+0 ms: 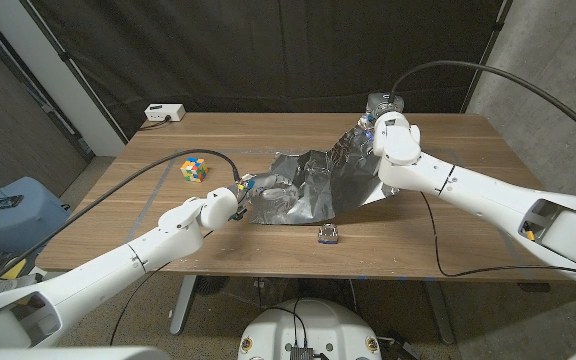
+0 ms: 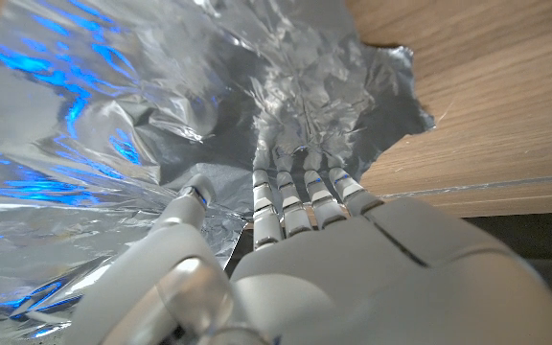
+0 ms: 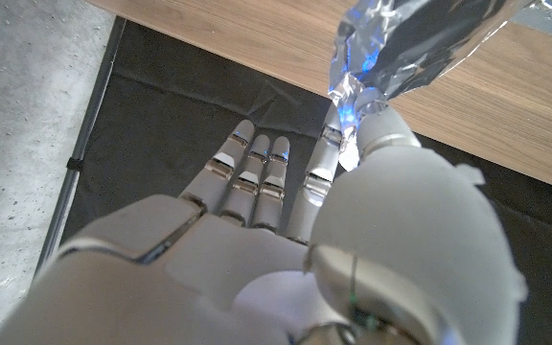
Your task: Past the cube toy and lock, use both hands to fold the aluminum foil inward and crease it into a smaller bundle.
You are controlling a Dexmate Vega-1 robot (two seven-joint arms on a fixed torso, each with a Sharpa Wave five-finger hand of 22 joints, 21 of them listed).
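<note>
Across the wooden desk (image 1: pixel 448 225) your aluminum foil (image 1: pixel 313 185) lies mostly spread and crumpled, beyond the lock (image 1: pixel 328 235) and right of the cube toy (image 1: pixel 194 169); judging by that, folding has barely begun. Your right robot hand (image 1: pixel 380 127) pinches the far corner, lifted off the desk. Your left robot hand (image 1: pixel 245 190) presses fingers onto the near edge, thumb on top; gathering and creasing remain.

Head cam looks down from above the near table (image 1: pixel 438 255) edge over both arms, toward a dark curtain. Left wrist cam sits close behind the left hand (image 2: pixel 305 216), facing the foil (image 2: pixel 113 115). Right wrist cam, turned, close behind the right hand (image 3: pixel 286 220). All three share the foil
</note>
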